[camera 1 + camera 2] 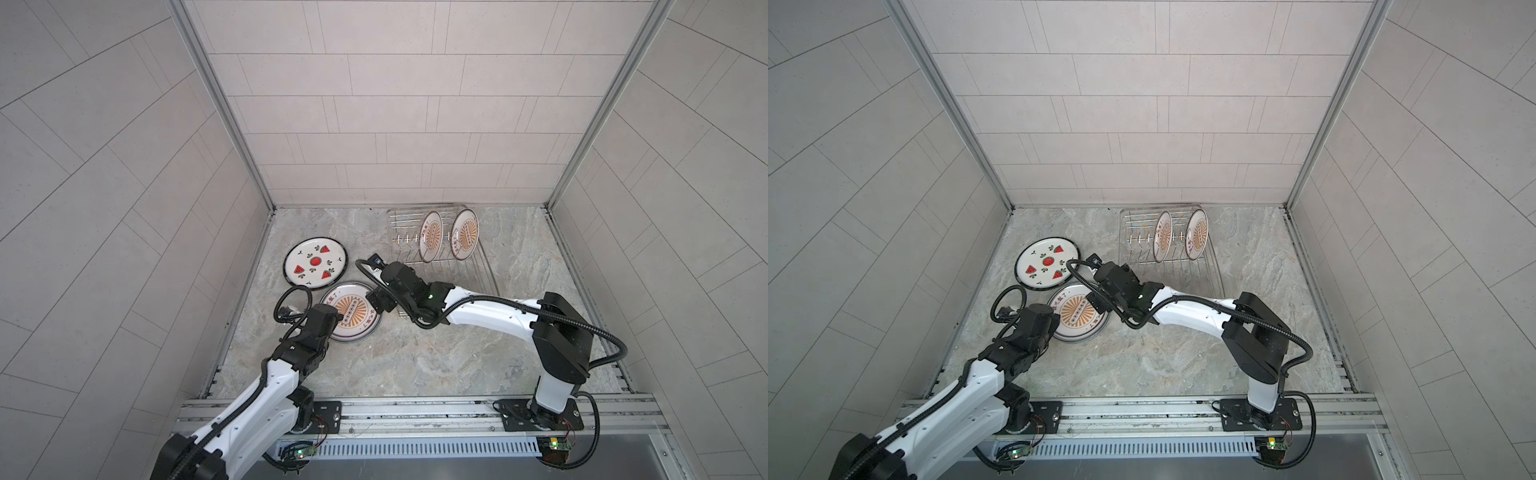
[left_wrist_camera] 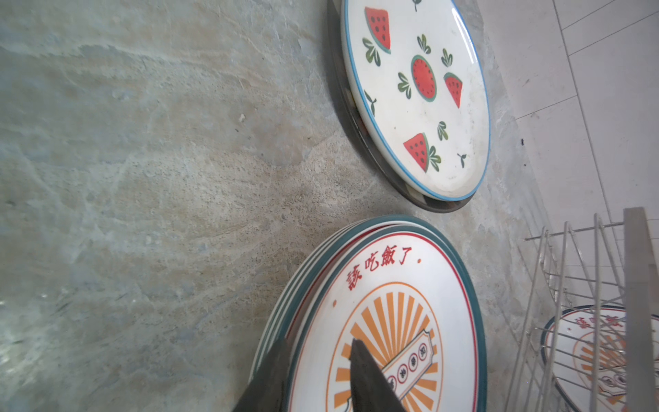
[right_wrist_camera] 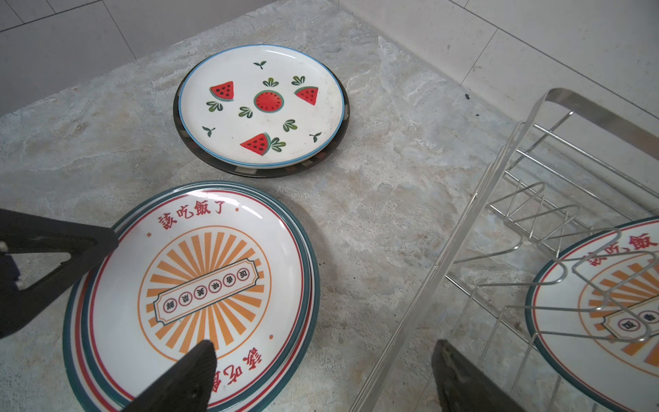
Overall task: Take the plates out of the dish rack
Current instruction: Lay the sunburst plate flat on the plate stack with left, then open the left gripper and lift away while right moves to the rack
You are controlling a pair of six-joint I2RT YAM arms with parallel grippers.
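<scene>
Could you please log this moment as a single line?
rack: two plates standing | table: watermelon stack, sunburst stack | left gripper: astride sunburst rim | right gripper: open, empty

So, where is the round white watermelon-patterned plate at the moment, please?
The white watermelon plate lies flat at the left in both top views, behind the orange sunburst plate stack, left of the silver wire rack.
</scene>
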